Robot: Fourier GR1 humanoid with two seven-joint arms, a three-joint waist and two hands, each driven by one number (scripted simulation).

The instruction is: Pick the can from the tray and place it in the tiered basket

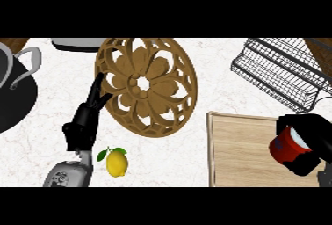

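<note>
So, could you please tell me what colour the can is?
The can is red with a pale rim; the head view shows it.

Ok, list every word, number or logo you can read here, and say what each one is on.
No text can be read anywhere in this view.
Can, held in the right hand: red with a pale band, no letters legible.
Tray, basket, lemon, carved disc: no markings show.
</note>
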